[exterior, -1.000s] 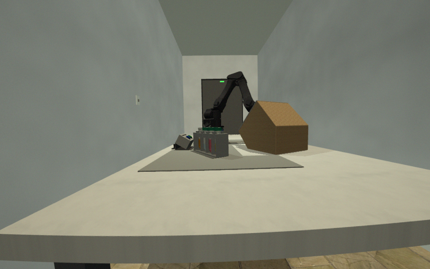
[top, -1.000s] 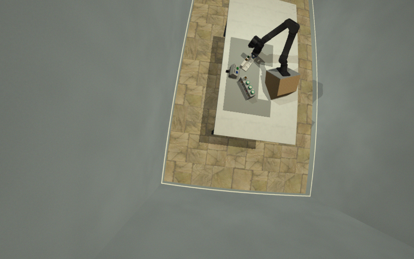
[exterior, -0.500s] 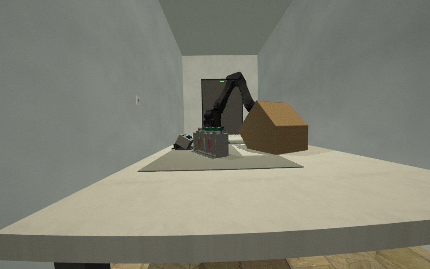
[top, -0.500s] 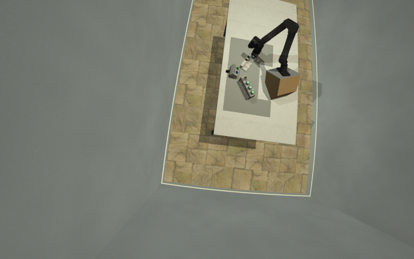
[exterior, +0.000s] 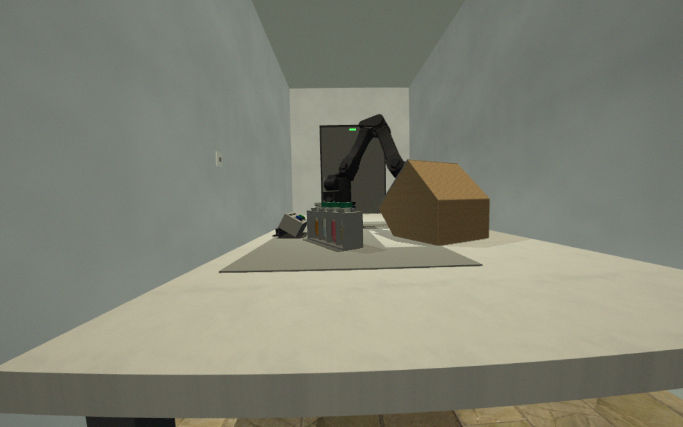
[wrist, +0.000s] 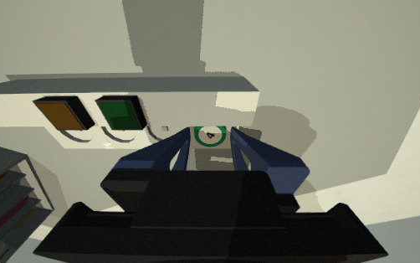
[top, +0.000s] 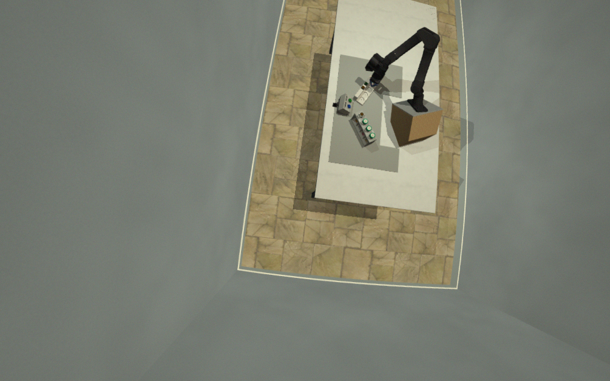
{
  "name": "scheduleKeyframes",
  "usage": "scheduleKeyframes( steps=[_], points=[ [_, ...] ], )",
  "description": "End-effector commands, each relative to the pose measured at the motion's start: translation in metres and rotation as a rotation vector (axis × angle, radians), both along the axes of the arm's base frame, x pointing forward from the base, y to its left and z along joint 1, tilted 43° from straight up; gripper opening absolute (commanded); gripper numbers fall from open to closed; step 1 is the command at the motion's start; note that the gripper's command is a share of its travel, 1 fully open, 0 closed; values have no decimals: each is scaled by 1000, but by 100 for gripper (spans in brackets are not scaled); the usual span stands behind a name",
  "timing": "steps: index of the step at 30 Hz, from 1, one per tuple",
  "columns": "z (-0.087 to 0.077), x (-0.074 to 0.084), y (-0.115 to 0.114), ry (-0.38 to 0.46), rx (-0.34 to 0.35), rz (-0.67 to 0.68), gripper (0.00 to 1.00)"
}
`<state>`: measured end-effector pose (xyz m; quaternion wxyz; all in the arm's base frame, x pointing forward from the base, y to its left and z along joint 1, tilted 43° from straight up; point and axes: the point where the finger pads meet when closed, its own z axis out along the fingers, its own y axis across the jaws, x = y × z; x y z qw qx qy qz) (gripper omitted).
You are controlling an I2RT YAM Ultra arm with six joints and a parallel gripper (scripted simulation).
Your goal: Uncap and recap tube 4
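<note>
Blue fingers of my pincer stand spread to either side of the green-ringed cap, with a visible gap on each flank, so nothing is pinched. The cap, its dot marked 4, sits at the right end of the cap tray, which I take to be cap nest 4; whether it lies fully flat on the floor I cannot confirm from the wrist view.

On the console, the amber lamp and green lamp both look dull, so I judge the aspirate step not yet started.

Beyond the tray, the top view shows the key desk just beside it and the decapping station nearer the arm's base, with three green caps on it and one uncapped tube at the tray end.

Recommendation for the release in hand: open a little wider, then lift straight up, without sideways drift, so neither finger drags or tips the cap. Only then move to CYCLE.
</note>
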<state>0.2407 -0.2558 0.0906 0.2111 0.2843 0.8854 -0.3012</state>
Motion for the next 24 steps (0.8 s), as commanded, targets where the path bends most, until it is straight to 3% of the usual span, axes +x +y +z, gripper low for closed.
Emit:
scheduleKeyframes(
  steps=[1,10,12,14,24],
  points=[
    [2,2,0,-6,-3,7,47],
    [2,2,0,-6,-3,7,47],
    [22,5,7,-30,-21,9,47],
    [22,5,7,-30,-21,9,47],
    [58,-7,40,-32,-18,9,47]
  ],
)
